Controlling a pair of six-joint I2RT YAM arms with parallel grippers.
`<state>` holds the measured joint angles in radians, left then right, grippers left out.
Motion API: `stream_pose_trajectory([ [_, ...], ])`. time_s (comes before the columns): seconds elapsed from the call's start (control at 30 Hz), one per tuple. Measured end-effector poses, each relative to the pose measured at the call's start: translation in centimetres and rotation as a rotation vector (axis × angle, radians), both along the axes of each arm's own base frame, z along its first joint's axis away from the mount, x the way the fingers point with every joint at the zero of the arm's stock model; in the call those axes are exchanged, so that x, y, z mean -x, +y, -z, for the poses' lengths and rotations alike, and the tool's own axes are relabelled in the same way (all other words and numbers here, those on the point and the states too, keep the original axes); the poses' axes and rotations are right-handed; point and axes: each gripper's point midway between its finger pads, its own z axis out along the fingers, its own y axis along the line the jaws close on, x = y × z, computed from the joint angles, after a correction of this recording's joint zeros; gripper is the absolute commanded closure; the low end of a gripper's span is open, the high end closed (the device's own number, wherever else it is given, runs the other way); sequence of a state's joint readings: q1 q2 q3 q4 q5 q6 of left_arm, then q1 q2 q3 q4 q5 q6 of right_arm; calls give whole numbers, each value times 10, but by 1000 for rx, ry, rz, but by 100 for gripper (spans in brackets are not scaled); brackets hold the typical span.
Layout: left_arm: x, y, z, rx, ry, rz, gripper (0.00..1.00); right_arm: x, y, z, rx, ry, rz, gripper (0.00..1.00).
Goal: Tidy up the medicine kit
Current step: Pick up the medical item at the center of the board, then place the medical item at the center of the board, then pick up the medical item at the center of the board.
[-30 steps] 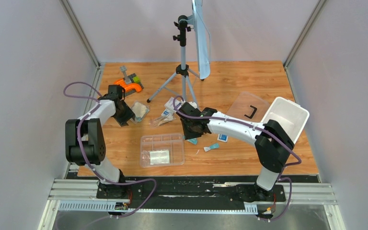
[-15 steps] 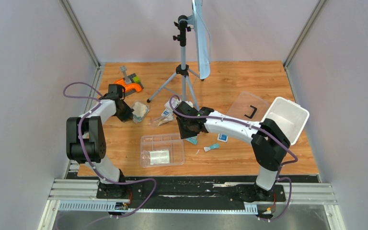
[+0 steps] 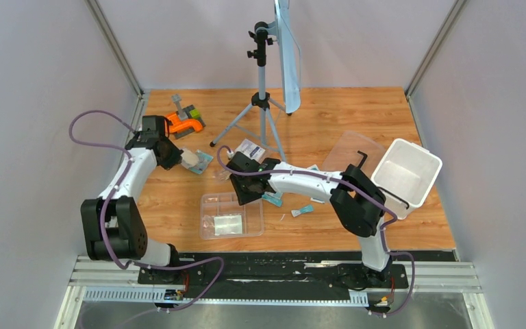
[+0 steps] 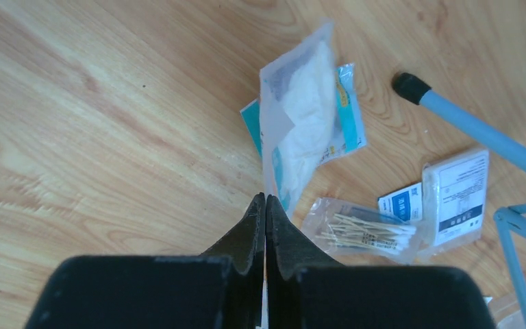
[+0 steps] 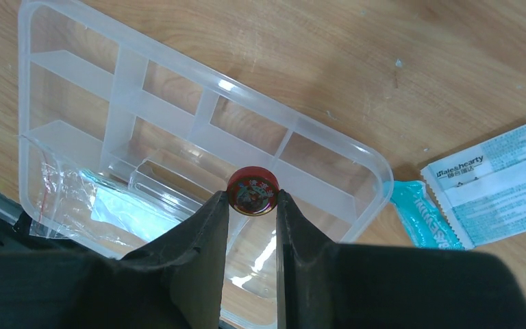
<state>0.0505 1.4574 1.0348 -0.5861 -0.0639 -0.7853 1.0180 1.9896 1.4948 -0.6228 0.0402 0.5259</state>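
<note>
Whereas a second ago its jaws stood half open beside it, the left gripper [image 4: 266,199] is now fully closed on the edge of the gauze packet [image 4: 301,130], which partly covers a teal packet [image 4: 346,103]. The right arm has moved left. The right gripper [image 5: 252,199] now hangs over the tray [image 5: 178,113], its jaws closed on a small red tin [image 5: 253,192]. The tray lies on the table between the arms, with a clear bag [image 5: 109,205] in its large compartment. The tub [image 3: 411,170] stands tilted at the right, the lid [image 3: 353,154] just beside it. A swab bag [image 4: 366,229] lies near the tripod [image 3: 262,103] leg, and an orange tool [image 3: 185,123] lies behind the left arm.
</note>
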Motion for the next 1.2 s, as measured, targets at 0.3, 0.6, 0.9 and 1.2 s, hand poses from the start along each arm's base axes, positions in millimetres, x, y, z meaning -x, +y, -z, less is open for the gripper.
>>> stream_pose_trajectory([
  [0.3,21,20,-31,-65,-48,-65,97,-1,6,-5,-17,-6,-22,75],
  [0.6,49,22,-22,-77,-3,-87,51,2,12,-7,-24,-14,-46,48],
  [0.9,56,18,-27,-64,-10,-74,50,0,11,-7,-18,-25,-42,46],
  [1.2,65,6,-50,-36,-93,9,46,-22,-41,-35,14,-125,88,41],
])
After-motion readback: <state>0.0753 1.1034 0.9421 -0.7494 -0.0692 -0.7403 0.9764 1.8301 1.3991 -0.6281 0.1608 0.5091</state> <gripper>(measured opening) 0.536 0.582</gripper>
